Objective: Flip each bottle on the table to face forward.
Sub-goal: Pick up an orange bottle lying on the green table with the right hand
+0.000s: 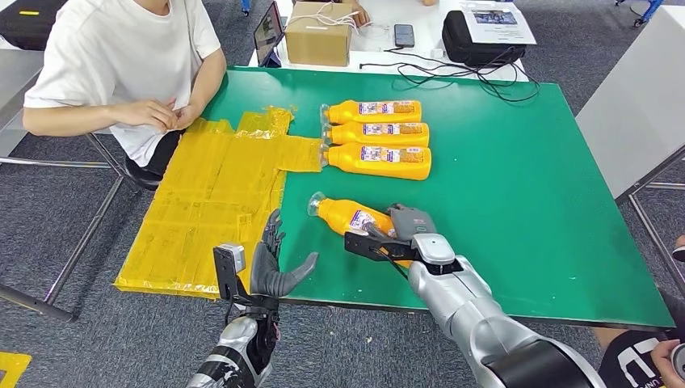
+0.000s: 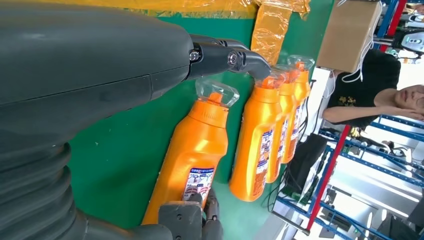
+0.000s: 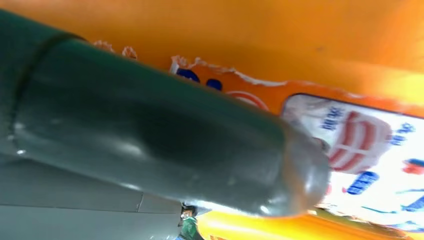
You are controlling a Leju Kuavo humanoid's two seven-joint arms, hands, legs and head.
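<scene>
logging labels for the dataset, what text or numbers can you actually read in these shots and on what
None can be quoted.
Labels on the three rowed bottles: print too small.
Label on the bottle that the right hand holds: blue characters, blurred in the right wrist view.
Printed sheet on the far table: too small.

Four orange bottles (image 1: 376, 133) lying flat, labels up.

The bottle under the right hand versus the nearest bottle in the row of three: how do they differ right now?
The bottle under the right hand lies alone and skewed, its cap end angled away from the robot; the nearest row bottle lies square to the table edge, beside its neighbours. The right hand is on the first; nothing touches the second. Both are orange with clear caps, lying on their sides on the green table, caps pointing the same general way.
</scene>
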